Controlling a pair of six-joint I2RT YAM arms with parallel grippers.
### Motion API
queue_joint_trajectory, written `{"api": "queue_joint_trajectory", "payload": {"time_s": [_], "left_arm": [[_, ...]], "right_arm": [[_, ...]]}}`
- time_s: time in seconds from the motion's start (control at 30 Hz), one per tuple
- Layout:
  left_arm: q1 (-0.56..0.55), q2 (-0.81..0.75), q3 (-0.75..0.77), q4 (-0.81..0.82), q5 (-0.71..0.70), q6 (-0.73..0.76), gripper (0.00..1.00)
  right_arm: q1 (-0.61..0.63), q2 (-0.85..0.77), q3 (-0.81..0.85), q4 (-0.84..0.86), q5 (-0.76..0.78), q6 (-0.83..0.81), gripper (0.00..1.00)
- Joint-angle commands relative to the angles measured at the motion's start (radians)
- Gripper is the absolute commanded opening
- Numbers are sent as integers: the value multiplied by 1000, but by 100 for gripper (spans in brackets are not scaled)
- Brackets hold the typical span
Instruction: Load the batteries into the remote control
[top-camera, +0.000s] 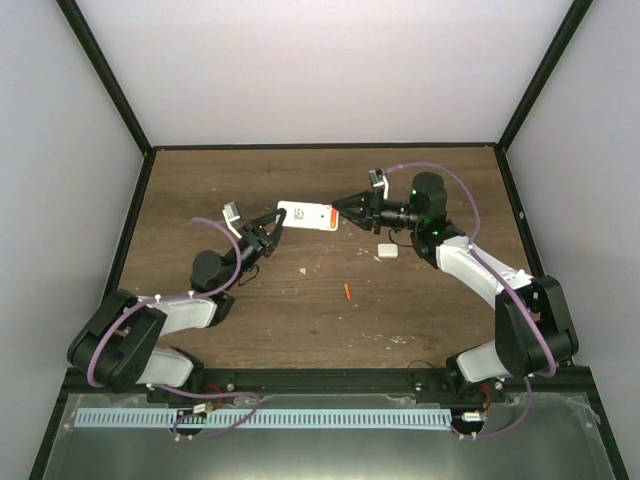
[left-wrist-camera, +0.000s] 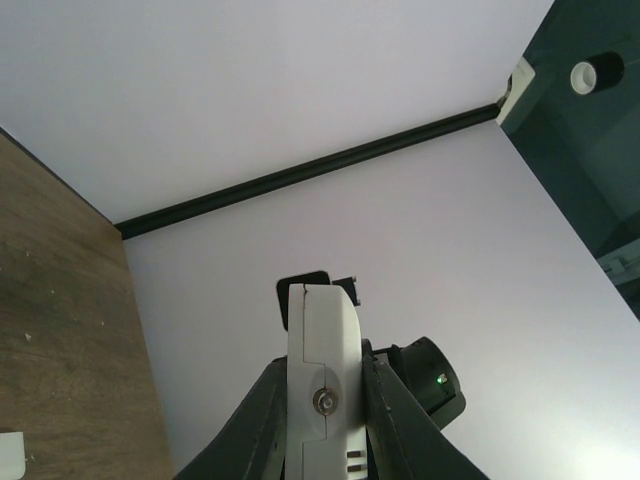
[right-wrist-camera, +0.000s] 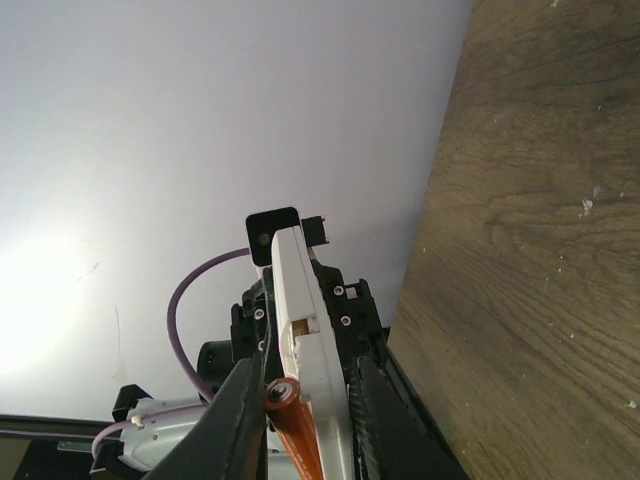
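Note:
The white remote control (top-camera: 303, 215) hangs above the table between both arms. My left gripper (top-camera: 272, 226) is shut on its left end; in the left wrist view the remote control (left-wrist-camera: 325, 350) stands edge-on, clamped between the jaws of the left gripper (left-wrist-camera: 325, 362). My right gripper (top-camera: 338, 211) is at the remote's right end. In the right wrist view the right gripper (right-wrist-camera: 305, 365) straddles the remote control (right-wrist-camera: 305, 320) and an orange battery (right-wrist-camera: 292, 420), pressing the battery against the remote's open back. A second battery (top-camera: 346, 291) lies on the table.
A small white cover piece (top-camera: 388, 251) lies on the wooden table (top-camera: 250, 320) just below my right gripper. Black frame posts and pale walls close the space at the back and sides.

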Motion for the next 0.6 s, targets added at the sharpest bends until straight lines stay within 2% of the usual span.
{"api": "queue_joint_trajectory", "payload": {"time_s": [0.0,0.23,0.57], "left_arm": [[-4,10,16,9,10,34,0],[-3,9,19,-1,4,34,0],[-4,7,29,-19,-10,35,0]], "right_arm": [[-6,2,15,-9,-42,-45,13],[-6,-3,26,-58,-39,-103,12],[-6,-30,60,-211,7,-239,12]]}}
